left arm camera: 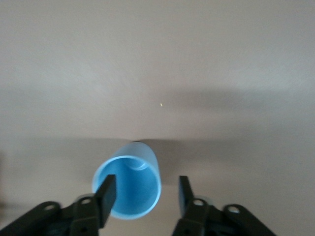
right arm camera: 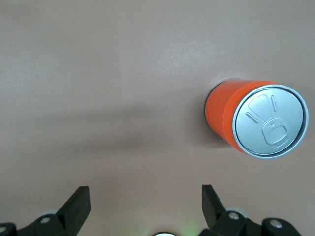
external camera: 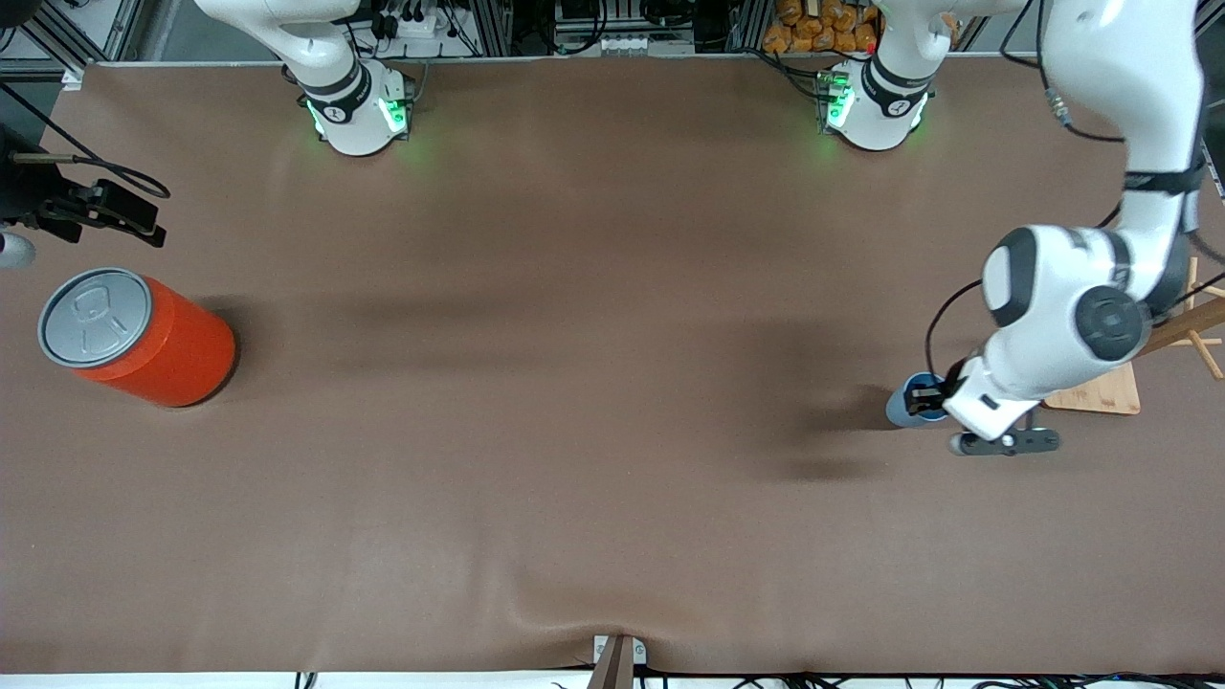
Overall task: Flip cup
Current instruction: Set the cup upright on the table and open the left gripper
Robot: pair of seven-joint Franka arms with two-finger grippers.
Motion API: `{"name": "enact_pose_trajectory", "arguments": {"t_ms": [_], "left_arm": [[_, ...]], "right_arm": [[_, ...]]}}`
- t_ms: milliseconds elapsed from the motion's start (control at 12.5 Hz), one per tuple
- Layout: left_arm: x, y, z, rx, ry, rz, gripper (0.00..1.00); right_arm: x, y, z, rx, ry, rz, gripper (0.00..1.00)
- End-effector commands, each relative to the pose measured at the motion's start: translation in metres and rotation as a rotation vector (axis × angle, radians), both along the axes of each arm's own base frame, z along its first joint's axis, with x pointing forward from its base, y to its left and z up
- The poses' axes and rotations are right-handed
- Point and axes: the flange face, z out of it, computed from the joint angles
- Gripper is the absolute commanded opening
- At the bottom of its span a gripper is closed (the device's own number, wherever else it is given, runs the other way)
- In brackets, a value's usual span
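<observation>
The small light-blue cup point(external camera: 902, 406) stands upright with its mouth up, toward the left arm's end of the table. The left wrist view looks down into the cup point(left arm camera: 129, 189). My left gripper point(left arm camera: 145, 194) is low over it and open. One finger point(left arm camera: 106, 194) overlaps the cup's rim, while the other finger point(left arm camera: 184, 191) stands apart from the cup's wall with bare table showing between. My right gripper point(right arm camera: 143, 196) is open with nothing between its fingers, up over the right arm's end of the table near the orange can.
A large orange can point(external camera: 144, 337) with a grey lid stands toward the right arm's end of the table. A wooden board point(external camera: 1101, 392) with a wooden rack point(external camera: 1196, 335) sits beside the cup, at the left arm's end of the table.
</observation>
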Motion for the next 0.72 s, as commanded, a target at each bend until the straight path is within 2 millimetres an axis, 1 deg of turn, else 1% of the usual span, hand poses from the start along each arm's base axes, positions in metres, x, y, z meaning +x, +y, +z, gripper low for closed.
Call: {"name": "enact_pose_trajectory", "arguments": {"t_ms": [0, 80, 160, 240, 320, 480, 640], "left_arm": [[-0.007, 0.0, 0.11, 0.024, -0.035, -0.002, 1.0], [-0.012, 0.0, 0.146, 0.024, -0.046, 0.004, 1.0], [-0.015, 0.006, 0.174, 0.025, -0.043, 0.014, 1.0], [-0.019, 0.011, 0.194, 0.028, -0.031, 0.023, 1.0], [-0.024, 0.012, 0.207, 0.031, -0.014, 0.027, 1.0], [-0.043, 0.011, 0.245, 0.028, -0.057, 0.028, 1.0], [-0.063, 0.013, 0.273, 0.025, -0.074, 0.029, 1.0]], "right_arm": [[-0.004, -0.011, 0.017, -0.022, -0.021, 0.044, 1.0], [-0.005, -0.026, 0.02, -0.009, -0.023, 0.056, 1.0], [-0.007, -0.032, 0.02, -0.003, -0.013, 0.055, 1.0], [-0.007, -0.03, 0.02, -0.005, -0.011, 0.057, 1.0], [-0.007, -0.03, 0.02, -0.003, -0.011, 0.053, 1.0], [-0.008, -0.031, 0.02, -0.003, -0.006, 0.05, 1.0], [-0.008, -0.031, 0.02, -0.003, -0.003, 0.048, 1.0]]}}
